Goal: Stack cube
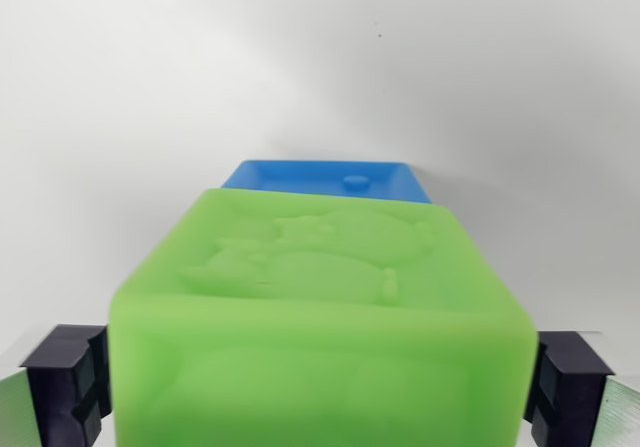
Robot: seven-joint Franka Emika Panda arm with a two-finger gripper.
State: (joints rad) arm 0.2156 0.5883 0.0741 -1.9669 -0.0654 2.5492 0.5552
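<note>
Misalignment risk: you are holding the green cube [320, 317] clamped between the black fingertips [68, 379] at the lower frame, filling the centre. The blue cube [325, 180] is peeking out behind its top edge, so releasing off-centre could be tipping it off.

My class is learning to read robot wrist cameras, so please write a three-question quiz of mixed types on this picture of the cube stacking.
1. True or false: the gripper holds the green plastic cube with a raised animal relief between its black pads.
2. Which shows just beyond the green cube? A) blue plastic block B) red ball C) yellow cup
3. Fill in: the surface behind is plain ____.

Key: 1 true; 2 A; 3 white.
</note>
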